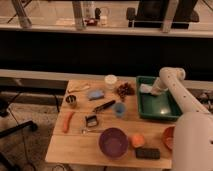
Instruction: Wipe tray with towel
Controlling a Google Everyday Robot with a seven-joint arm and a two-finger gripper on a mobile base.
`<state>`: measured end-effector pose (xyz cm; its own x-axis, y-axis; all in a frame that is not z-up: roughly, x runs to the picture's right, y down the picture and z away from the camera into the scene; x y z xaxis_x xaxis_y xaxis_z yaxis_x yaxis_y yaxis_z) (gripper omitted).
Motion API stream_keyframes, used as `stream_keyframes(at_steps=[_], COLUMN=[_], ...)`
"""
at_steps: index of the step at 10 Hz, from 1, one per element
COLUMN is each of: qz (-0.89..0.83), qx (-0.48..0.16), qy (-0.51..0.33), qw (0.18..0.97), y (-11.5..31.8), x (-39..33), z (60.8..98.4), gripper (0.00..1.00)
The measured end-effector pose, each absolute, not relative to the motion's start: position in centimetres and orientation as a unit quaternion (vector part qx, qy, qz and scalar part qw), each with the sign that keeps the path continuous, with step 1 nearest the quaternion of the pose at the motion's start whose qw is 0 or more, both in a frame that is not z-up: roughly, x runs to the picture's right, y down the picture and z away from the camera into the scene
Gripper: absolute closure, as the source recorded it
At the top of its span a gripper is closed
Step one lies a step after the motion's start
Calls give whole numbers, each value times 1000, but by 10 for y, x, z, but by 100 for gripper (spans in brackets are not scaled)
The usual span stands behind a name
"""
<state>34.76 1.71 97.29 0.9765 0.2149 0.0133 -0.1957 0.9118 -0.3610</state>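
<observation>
The dark green tray (159, 107) sits on the right side of the wooden table. The white arm comes in from the lower right and bends down into the tray's far left corner. There the gripper (151, 90) is shut on the small white towel (145, 88), which is bunched up against the tray floor near the back wall. The arm's wrist hides most of the gripper.
On the table (75, 150) left of the tray lie a white cup (110, 81), a light blue folded cloth (95, 94), a brown cluster (125, 90), a small blue cup (119, 109), a black-handled tool (104, 106), a metal cup (71, 100) and a carrot (68, 121). At the front are a purple bowl (113, 142), an orange (137, 141) and a black block (147, 153).
</observation>
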Motion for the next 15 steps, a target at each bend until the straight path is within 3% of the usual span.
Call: stream_keyframes(at_steps=[3,9,15], qz=[105,130,135], qx=[-190,-222,-257], qy=[-55,-62,-46], qw=[975,964,956], y=[22,83,127], x=[334,351,367], z=[946,873,843], gripper=[100,100,100])
